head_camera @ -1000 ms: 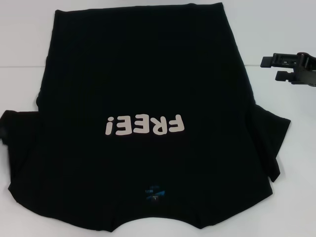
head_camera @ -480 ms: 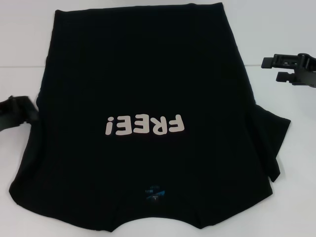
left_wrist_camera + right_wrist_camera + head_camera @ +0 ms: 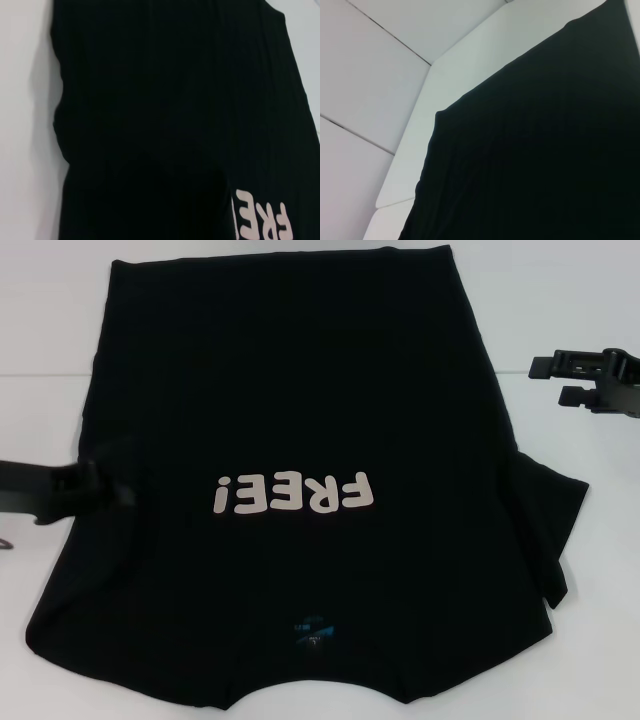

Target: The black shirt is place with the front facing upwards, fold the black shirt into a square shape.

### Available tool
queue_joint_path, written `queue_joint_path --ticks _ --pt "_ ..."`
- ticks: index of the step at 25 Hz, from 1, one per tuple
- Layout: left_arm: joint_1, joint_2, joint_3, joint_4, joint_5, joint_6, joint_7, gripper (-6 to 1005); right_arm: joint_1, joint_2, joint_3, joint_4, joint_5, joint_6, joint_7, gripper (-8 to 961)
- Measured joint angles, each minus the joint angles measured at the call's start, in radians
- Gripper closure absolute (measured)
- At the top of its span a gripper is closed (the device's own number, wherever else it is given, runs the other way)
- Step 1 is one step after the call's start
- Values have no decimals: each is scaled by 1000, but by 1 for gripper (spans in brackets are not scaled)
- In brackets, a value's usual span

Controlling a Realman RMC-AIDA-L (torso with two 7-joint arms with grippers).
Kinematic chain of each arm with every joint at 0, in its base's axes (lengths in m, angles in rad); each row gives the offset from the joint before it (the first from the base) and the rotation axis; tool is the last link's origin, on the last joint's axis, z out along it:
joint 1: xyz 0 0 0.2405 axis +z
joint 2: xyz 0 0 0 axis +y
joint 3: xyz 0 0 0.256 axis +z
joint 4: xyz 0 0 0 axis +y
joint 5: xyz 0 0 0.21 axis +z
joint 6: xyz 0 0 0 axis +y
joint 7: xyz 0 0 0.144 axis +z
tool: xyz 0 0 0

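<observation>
The black shirt (image 3: 290, 390) lies flat on the white table (image 3: 590, 570), front up, with its pale "FREE!" letters (image 3: 293, 493) upside down and the blue neck label (image 3: 312, 632) at the near edge. My left gripper (image 3: 105, 488) has come in from the left over the shirt's left side and is shut on the left sleeve, holding it raised over the body. The right sleeve (image 3: 550, 520) still sticks out flat. My right gripper (image 3: 562, 379) hangs open to the right of the shirt, apart from it. The left wrist view shows the shirt (image 3: 165, 125) and part of the letters (image 3: 262, 224).
White table (image 3: 465, 65) surrounds the shirt on the left, right and far sides. The right wrist view shows the shirt's far corner (image 3: 440, 114) and the table's edge against pale wall panels (image 3: 365, 75).
The left sleeve lay flat on the table at the left. My left gripper came in, took it, and has carried it rightward over the shirt's body. The right arm has not moved.
</observation>
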Motion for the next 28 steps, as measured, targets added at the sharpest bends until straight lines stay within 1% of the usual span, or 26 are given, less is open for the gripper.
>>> queue_joint_path --ticks 3,5,7,9,12,16,18,21,24,27,28 --pt "-9 -1 25 -30 -2 -4 21 995 0 0 2 2 -1 3 21 103" --pt "-23 13 29 -75 0 -14 33 990 0 0 2 3 -2 11 44 103" --pt "-38 37 30 -127 2 -29 36 985 -2 -3 2 7 -3 14 49 103" --pt "-40 52 26 -146 -3 -32 45 922 -3 -10 -2 9 -5 11 45 103" --pt "-22 58 2 -126 -53 13 109 828 -4 -17 -9 10 -8 5 40 103" --pt "12 60 -24 -110 -183 157 321 679 -10 -28 -11 11 -19 -16 39 103" --pt "27 61 -26 -110 -220 212 425 604 -10 -41 -13 5 -51 -61 39 103" --pt "42 55 -26 -110 -232 255 531 481 -10 -60 -13 -16 -120 -136 50 103" --pt "52 32 -26 -112 -234 266 635 358 -18 -67 -11 -48 -192 -187 86 103" --pt "56 2 -37 -106 -237 245 682 320 -24 -72 -9 -64 -256 -222 110 103" --pt "55 -2 -42 -106 -238 238 684 307 -24 -73 -7 -67 -275 -233 118 103"
